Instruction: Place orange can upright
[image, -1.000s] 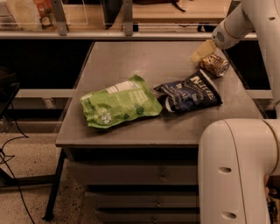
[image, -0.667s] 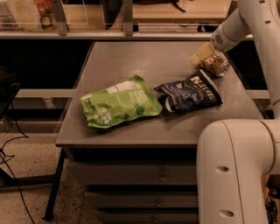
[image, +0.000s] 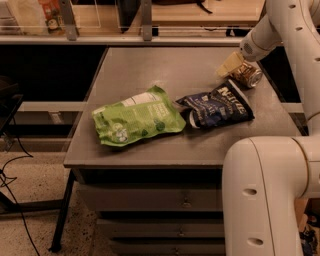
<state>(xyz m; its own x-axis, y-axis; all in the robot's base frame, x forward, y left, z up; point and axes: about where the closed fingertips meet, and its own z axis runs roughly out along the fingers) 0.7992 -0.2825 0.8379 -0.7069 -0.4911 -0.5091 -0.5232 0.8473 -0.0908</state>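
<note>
The orange can (image: 247, 75) lies tilted on its side at the far right of the grey table (image: 150, 70), its silver top facing right. My gripper (image: 229, 64) reaches down from the upper right and sits against the can's left end, touching or overlapping it. The part of the can behind the gripper is hidden.
A dark blue chip bag (image: 216, 105) lies just in front of the can. A green snack pouch (image: 136, 117) lies left of it near the table's front edge. My arm's white base (image: 265, 195) fills the lower right. A shelf rail (image: 125, 39) runs behind the table.
The gripper has shifted slightly down and to the left at the can. The can has barely moved. The bags have not moved.
</note>
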